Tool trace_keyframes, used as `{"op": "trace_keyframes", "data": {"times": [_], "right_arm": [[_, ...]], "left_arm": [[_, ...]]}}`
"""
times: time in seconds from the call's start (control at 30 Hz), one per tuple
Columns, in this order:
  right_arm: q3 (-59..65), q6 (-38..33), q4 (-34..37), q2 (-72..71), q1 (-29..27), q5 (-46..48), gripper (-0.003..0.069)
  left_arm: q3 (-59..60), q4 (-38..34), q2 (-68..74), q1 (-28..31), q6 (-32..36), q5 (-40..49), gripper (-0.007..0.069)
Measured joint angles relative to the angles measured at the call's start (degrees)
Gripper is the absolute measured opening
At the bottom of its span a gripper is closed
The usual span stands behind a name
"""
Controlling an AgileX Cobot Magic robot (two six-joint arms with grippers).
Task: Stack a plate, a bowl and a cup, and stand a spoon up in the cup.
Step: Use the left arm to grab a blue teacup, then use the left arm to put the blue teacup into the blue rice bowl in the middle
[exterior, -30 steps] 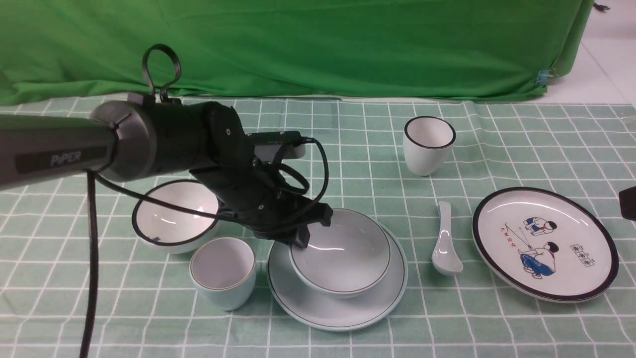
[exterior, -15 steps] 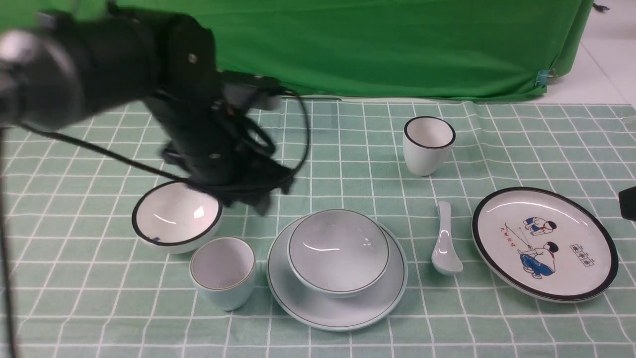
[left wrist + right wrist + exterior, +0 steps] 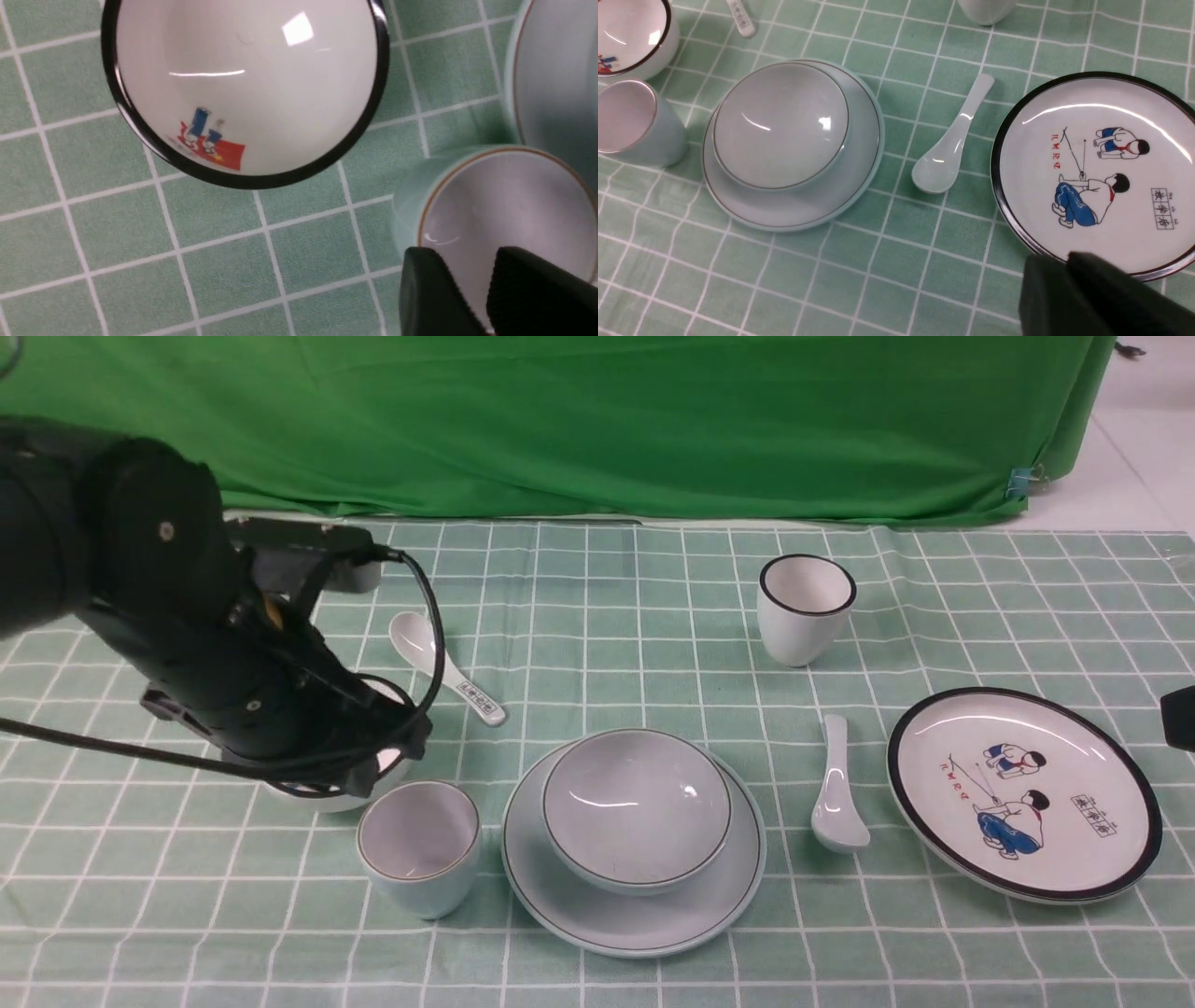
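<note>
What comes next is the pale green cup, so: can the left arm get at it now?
Probably yes. The left gripper hangs by the cup, nothing between them; the black-rimmed bowl stands close by. The jaws are partly open and still opening.

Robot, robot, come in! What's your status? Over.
Left end effector partly open, empty, near cup. Right end effector shut, empty, by picture plate. Bowl sits on plate; cup, spoon not stacked yet. Black-rimmed bowl close beside cup.
</note>
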Motion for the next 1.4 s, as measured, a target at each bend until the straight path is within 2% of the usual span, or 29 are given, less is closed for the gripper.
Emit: {"op": "trace_keyframes", "data": {"times": [0.07, 0.1, 0.17, 0.3, 0.37, 0.4, 0.43, 0.47, 0.53, 0.6, 0.73, 0.83, 0.93, 1.0, 1.1, 1.4], "right_arm": [[0.0, 0.0, 0.0, 0.0, 0.0, 0.0, 0.0092], [0.0, 0.0, 0.0, 0.0, 0.0, 0.0, 0.0095], [0.0, 0.0, 0.0, 0.0, 0.0, 0.0, 0.0098], [0.0, 0.0, 0.0, 0.0, 0.0, 0.0, 0.0104], [0.0, 0.0, 0.0, 0.0, 0.0, 0.0, 0.0106], [0.0, 0.0, 0.0, 0.0, 0.0, 0.0, 0.0107], [0.0, 0.0, 0.0, 0.0, 0.0, 0.04, 0.0108], [0.0, 0.0, 0.0, 0.0, 0.0, 0.04, 0.0108], [0.0, 0.03, 0.0, 0.0, 0.0, 0.11, 0.011], [0.0, 0.03, 0.0, 0.0, 0.0, 0.17, 0.0114], [0.0, 0.03, 0.0, 0.0, 0.0, 0.29, 0.0118], [0.0, 0.03, 0.0, 0.0, 0.0, 0.29, 0.0122], [0.0, 0.03, 0.0, 0.0, 0.0, 0.29, 0.0126], [0.0, -0.03, 0.0, 0.0, 0.0, 0.29, 0.0127], [0.0, -0.22, 0.0, 0.0, 0.0, 0.24, 0.0129], [0.0, -0.63, 0.0, 0.0, 0.0, 0.28, 0.0136]], "left_arm": [[0.0, 0.2, 1.06, 0.0, -0.3, -0.43, 0.0295], [0.0, 0.2, 2.79, 0.0, -0.59, -1.02, 0.037], [0.0, -0.14, 4.76, 0.0, -0.82, -0.81, 0.0441], [0.0, -2.02, 8.28, 0.0, -0.97, 0.58, 0.0472], [0.0, -2.66, 9.65, 0.0, -0.97, 0.71, 0.0452], [0.0, -2.97, 10.54, 0.0, -0.97, 0.72, 0.0417], [0.0, -3.75, 11.65, 0.0, -0.97, 0.84, 0.0314], [0.0, -3.76, 11.76, 0.0, -0.97, 0.84, 0.0314], [-0.85, -3.44, 12.03, 0.0, -0.97, 2.83, 0.0119], [-3.76, -2.33, 11.23, 0.0, -0.97, 6.63, 0.0046], [-13.45, -1.88, 8.44, -0.06, -0.97, 14.65, 0.0037], [-20.08, -3.3, 7.51, -1.54, -1.4, 16.62, 0.0037], [-27.46, -4.55, 9.94, -7.77, -2.82, 17.01, 0.0037], [-29.89, -4.0, 13.1, -11.54, -2.99, 18.0, 0.0037], [-32.12, -4.19, 18.07, -14.28, -3.06, 19.19, 0.0037], [-34.18, -5.43, 25.9, -14.75, -2.93, 18.34, 0.0037]]}}
